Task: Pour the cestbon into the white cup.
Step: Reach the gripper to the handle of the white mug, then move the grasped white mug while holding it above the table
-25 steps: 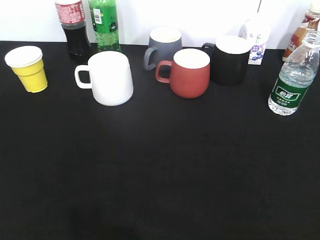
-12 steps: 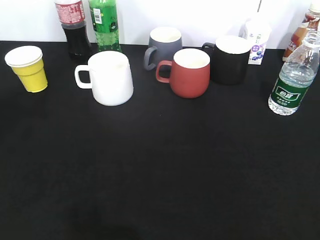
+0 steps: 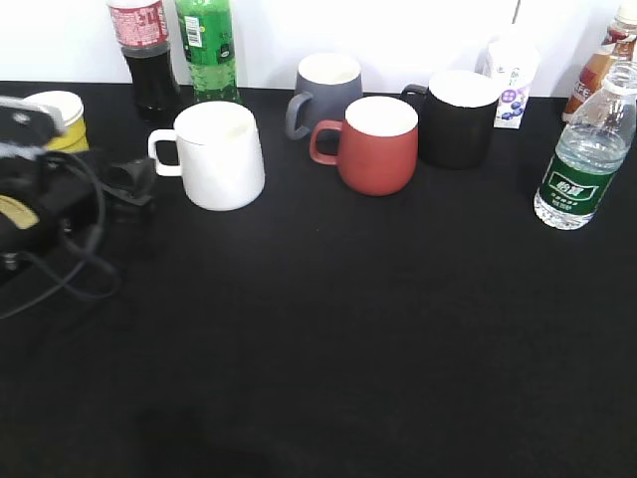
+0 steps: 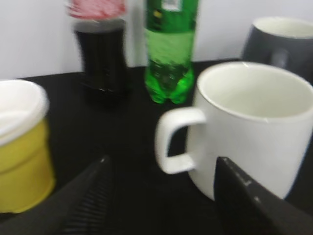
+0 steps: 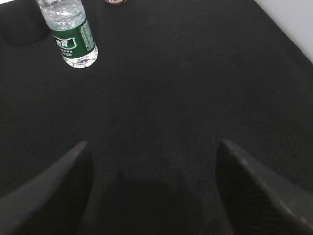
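Note:
The cestbon bottle (image 3: pixel 584 149), clear with a dark green label, stands upright at the right of the black table; it also shows in the right wrist view (image 5: pixel 69 34) at the top left. The white cup (image 3: pixel 221 154) stands at the back left, handle to the left, and fills the right of the left wrist view (image 4: pixel 252 127). My left gripper (image 3: pixel 134 179) is open and empty just left of the cup's handle; in its wrist view (image 4: pixel 161 169) the handle lies between the fingers. My right gripper (image 5: pixel 151 152) is open and empty over bare cloth, well short of the bottle.
A yellow paper cup (image 3: pixel 62 115) sits behind the left arm. A cola bottle (image 3: pixel 145 55) and green soda bottle (image 3: pixel 209 48) stand behind the white cup. Grey (image 3: pixel 328 90), red (image 3: pixel 376 144) and black (image 3: pixel 456 118) mugs, a small carton (image 3: pixel 512 82) and a tea bottle (image 3: pixel 607 55) line the back.
My left arm has come into the exterior view from the left and now sits beside the white cup's handle, partly hiding the yellow cup. Bottle and mugs have not moved.

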Tool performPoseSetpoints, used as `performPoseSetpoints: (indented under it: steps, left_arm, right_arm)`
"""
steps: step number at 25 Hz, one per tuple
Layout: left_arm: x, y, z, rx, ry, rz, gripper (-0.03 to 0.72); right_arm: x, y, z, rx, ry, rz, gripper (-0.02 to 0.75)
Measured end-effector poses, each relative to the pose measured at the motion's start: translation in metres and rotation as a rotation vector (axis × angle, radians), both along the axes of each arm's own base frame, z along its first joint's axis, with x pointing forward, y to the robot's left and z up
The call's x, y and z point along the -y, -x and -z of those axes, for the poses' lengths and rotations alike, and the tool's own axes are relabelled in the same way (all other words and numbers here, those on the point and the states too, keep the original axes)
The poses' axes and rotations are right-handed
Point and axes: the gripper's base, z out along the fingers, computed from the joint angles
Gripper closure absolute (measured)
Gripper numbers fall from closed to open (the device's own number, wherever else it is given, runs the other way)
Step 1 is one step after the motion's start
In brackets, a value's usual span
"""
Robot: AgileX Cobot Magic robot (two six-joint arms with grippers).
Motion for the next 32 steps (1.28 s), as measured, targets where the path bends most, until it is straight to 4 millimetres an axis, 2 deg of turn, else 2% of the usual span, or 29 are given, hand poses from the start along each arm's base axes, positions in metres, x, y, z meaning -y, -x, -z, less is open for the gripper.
performPoseSetpoints:
  steps: [5,11,14,16,17,19,20,22,24,25,28,30,32]
  left_arm:
    - [0.011,-0.034,0.005,0.016,0.007,-0.004,0.197]
    - [0.006,-0.049,0.024,-0.007,-0.003,-0.03,0.197]
    - [0.013,-0.07,0.032,0.019,-0.001,-0.023,0.216]
    - [0.018,-0.09,0.035,0.051,0.002,-0.012,0.271]
    - [0.022,-0.098,0.036,0.066,0.002,-0.002,0.326]
    - [0.028,-0.108,0.038,0.092,-0.009,0.037,0.533]
    - [0.03,-0.109,0.037,0.104,-0.01,0.046,0.612]
    - [0.03,-0.108,0.034,0.105,-0.01,0.049,0.612]
    - [0.028,-0.094,0.009,0.117,-0.011,0.062,0.615]
    - [0.027,-0.082,-0.013,0.158,0.001,0.068,0.616]
    - [0.031,-0.033,-0.066,0.258,0.038,0.125,0.617]
    - [0.035,0.004,-0.09,0.307,0.072,0.182,0.617]
    - [0.038,0.03,-0.104,0.302,0.076,0.231,0.617]
  right_arm:
    - [0.0,0.0,0.0,0.0,0.0,0.0,0.146]
    - [0.0,0.0,0.0,0.0,0.0,0.0,0.146]
    - [0.0,0.0,0.0,0.0,0.0,0.0,0.146]
    - [0.0,0.0,0.0,0.0,0.0,0.0,0.146]
    - [0.0,0.0,0.0,0.0,0.0,0.0,0.146]
    - [0.0,0.0,0.0,0.0,0.0,0.0,0.146]
    - [0.0,0.0,0.0,0.0,0.0,0.0,0.146]
    - [0.0,0.0,0.0,0.0,0.0,0.0,0.146]
    - [0.0,0.0,0.0,0.0,0.0,0.0,0.146]
    - [0.0,0.0,0.0,0.0,0.0,0.0,0.146]
    - [0.0,0.0,0.0,0.0,0.0,0.0,0.146]
    - [0.0,0.0,0.0,0.0,0.0,0.0,0.146]
    - [0.0,0.0,0.0,0.0,0.0,0.0,0.146]
